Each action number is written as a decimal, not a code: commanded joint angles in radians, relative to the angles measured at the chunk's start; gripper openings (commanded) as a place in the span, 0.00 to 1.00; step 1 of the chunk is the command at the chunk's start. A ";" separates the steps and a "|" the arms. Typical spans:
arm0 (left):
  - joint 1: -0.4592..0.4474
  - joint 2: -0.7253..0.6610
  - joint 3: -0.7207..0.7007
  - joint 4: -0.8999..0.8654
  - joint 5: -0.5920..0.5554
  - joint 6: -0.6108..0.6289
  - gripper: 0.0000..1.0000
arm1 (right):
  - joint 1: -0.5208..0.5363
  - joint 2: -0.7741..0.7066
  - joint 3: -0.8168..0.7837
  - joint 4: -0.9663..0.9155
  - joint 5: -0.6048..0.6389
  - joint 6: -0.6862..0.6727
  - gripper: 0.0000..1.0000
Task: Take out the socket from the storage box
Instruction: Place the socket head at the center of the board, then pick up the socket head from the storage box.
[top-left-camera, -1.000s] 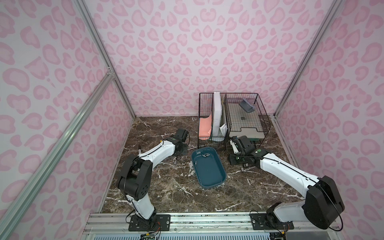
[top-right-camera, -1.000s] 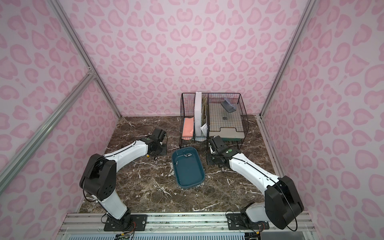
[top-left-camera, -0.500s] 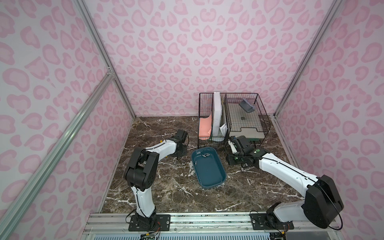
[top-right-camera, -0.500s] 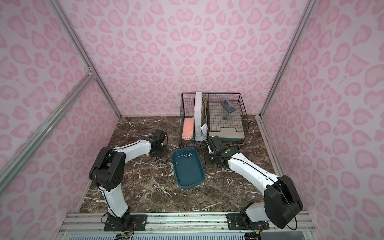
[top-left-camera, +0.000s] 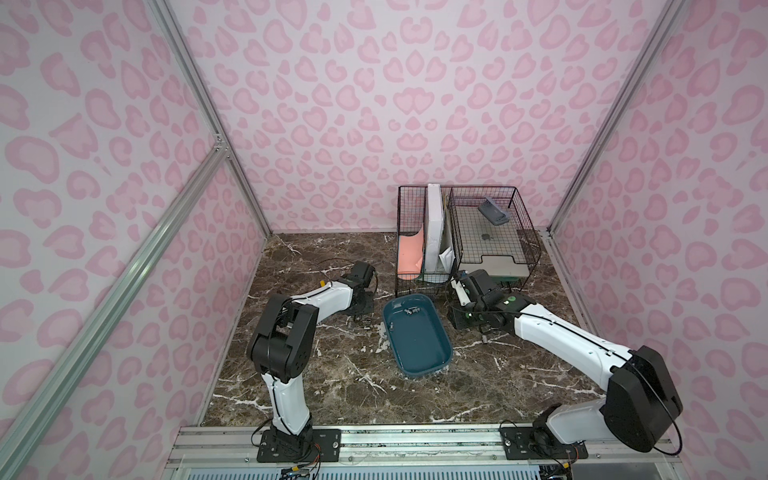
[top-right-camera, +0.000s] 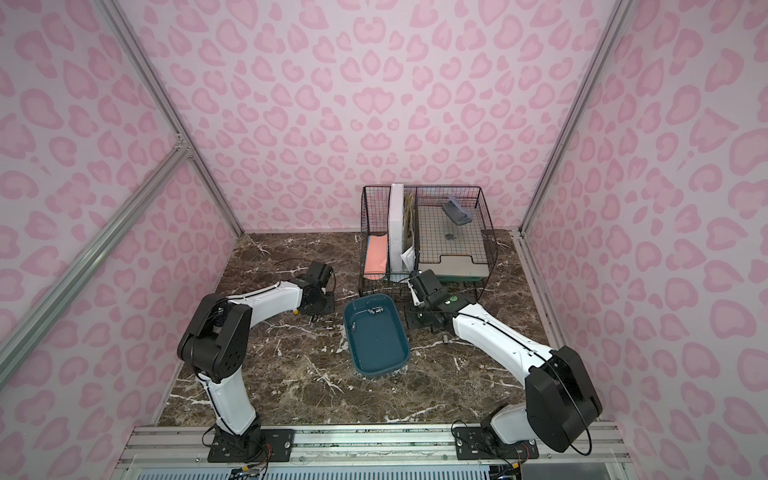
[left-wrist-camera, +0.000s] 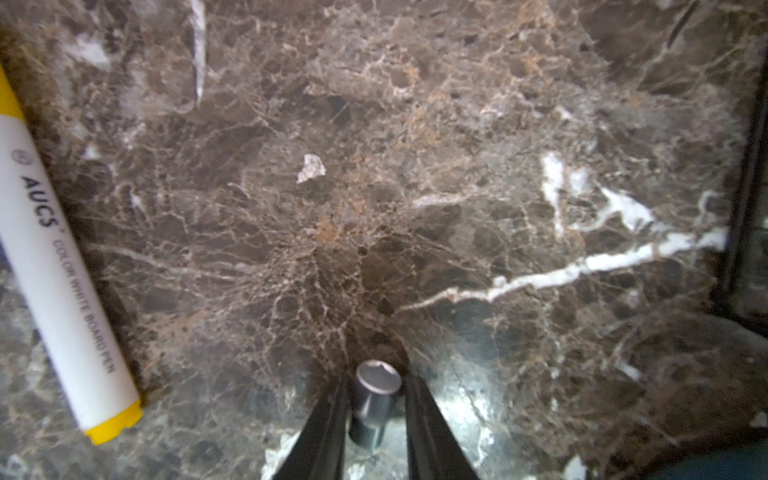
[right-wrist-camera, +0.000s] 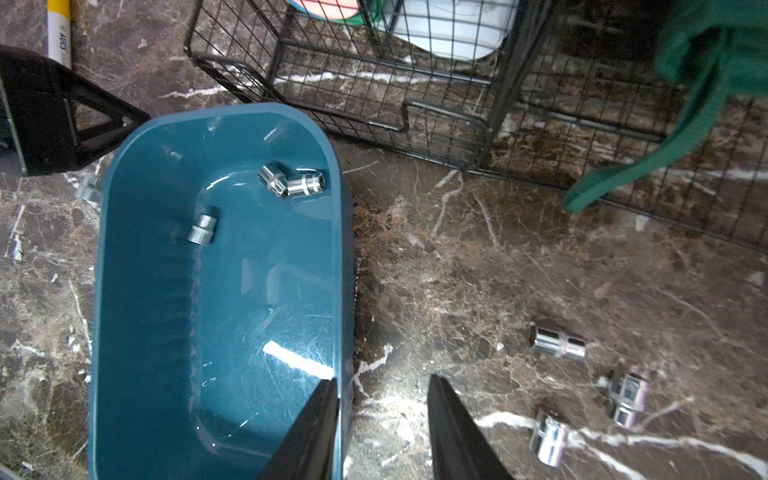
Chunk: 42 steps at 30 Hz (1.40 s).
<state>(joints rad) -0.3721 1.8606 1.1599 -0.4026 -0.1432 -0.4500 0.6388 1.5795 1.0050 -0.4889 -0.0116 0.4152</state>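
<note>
On the marble tabletop (top-left-camera: 332, 374), just beside the storage box (top-left-camera: 419, 349) on my left-arm side, my left gripper (left-wrist-camera: 376, 384) points down with one socket (left-wrist-camera: 374, 401) sitting between its fingers (left-wrist-camera: 328, 428). Those jaws are parted only a little. In the left wrist view a thin dark gap shows on each side of the socket, so I have it flanked, not pinched. It is outside the box, on the stone. A whiteboard pen (left-wrist-camera: 62, 266) with yellow ends lies on the marble, apart from it.

My right gripper (right-wrist-camera: 381, 380) hangs at the opposite long side of the box. Its jaws are partly open and hold nothing. One finger (right-wrist-camera: 316, 428) is over the box's inside and the other is over bare marble, with the box's wall between them. Whether either finger touches that wall I cannot tell.

Inside the box, toward the end nearest the wire basket (right-wrist-camera: 415, 120), lie three other sockets (right-wrist-camera: 291, 183): two touching each other, one apart from them. Three loose sockets (right-wrist-camera: 559, 343) lie on the marble on the right gripper's side of the box.
</note>
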 joint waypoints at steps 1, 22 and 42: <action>0.001 -0.028 0.005 -0.020 0.004 -0.006 0.33 | 0.012 0.015 0.023 0.034 -0.007 -0.023 0.42; 0.011 -0.456 -0.046 -0.215 0.010 0.008 0.40 | 0.142 0.368 0.348 0.092 -0.030 -0.191 0.40; 0.018 -0.606 -0.114 -0.242 0.010 0.019 0.41 | 0.164 0.566 0.454 0.065 -0.004 -0.223 0.39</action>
<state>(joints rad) -0.3553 1.2613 1.0470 -0.6357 -0.1329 -0.4419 0.8013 2.1326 1.4528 -0.4377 -0.0284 0.2016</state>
